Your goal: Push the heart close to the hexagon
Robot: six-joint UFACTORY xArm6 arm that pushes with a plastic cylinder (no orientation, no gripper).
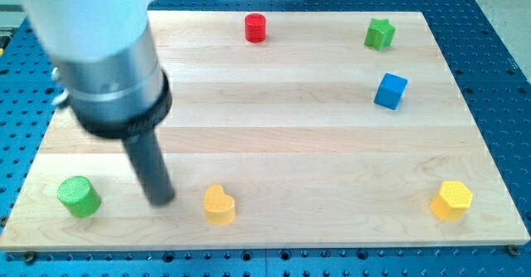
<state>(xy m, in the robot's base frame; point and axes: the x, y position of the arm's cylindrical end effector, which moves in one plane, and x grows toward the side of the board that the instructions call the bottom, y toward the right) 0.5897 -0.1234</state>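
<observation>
A yellow heart block (pixel 220 204) lies near the view's bottom, left of centre. A yellow hexagon block (pixel 451 200) lies at the view's bottom right, far from the heart. My tip (pixel 161 199) rests on the board just left of the heart, a short gap apart, and right of a green cylinder (pixel 80 196).
A red cylinder (pixel 255 28) stands at the view's top centre. A green star block (pixel 380 33) sits at the top right. A blue cube (pixel 390 90) lies at the right, below the star. The wooden board (pixel 282 128) ends close below the heart and hexagon.
</observation>
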